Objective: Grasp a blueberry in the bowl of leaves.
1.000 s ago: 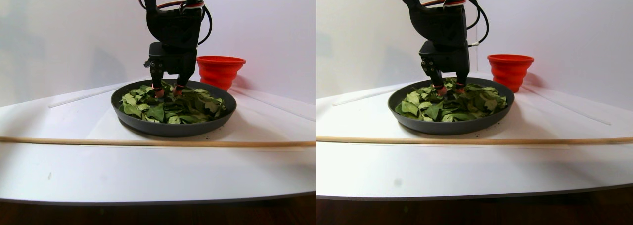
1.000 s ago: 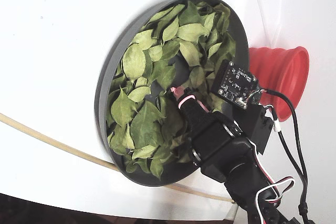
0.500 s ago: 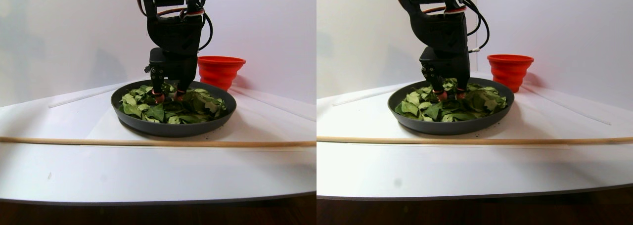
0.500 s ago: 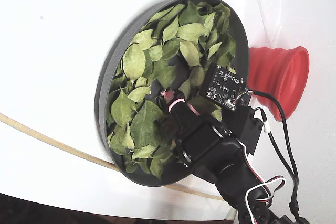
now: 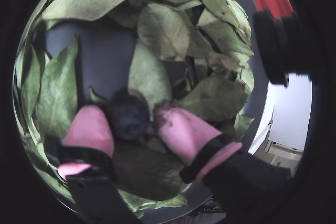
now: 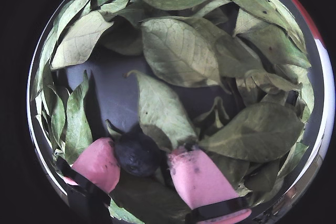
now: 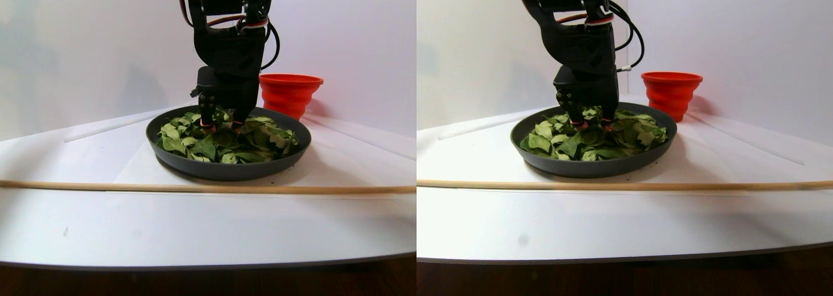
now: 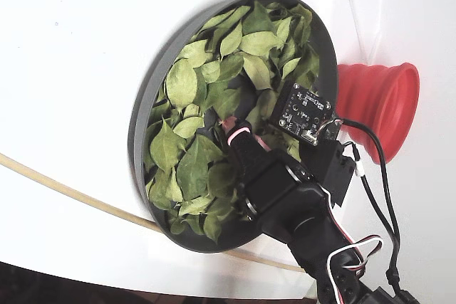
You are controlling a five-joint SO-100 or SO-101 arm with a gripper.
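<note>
The blueberry (image 5: 128, 118), small, round and dark, lies in the bowl of leaves (image 8: 142, 126) among green leaves (image 5: 163, 30). It also shows in the other wrist view (image 6: 137, 154). My gripper (image 5: 128, 113) reaches down into the dish, and its pink fingertips (image 5: 90, 129) are open on either side of the berry. In the other wrist view my gripper (image 6: 142, 150) is around it the same way. In the stereo pair view my gripper (image 7: 221, 123) is down in the leaves near the dish's middle. The berry is hidden in the stereo pair and fixed views.
A red ribbed cup (image 7: 289, 91) stands just behind the dish, also seen in the fixed view (image 8: 377, 108). A thin wooden stick (image 7: 195, 187) lies across the white table in front of the dish. A small circuit board (image 8: 306, 113) hangs beside the arm.
</note>
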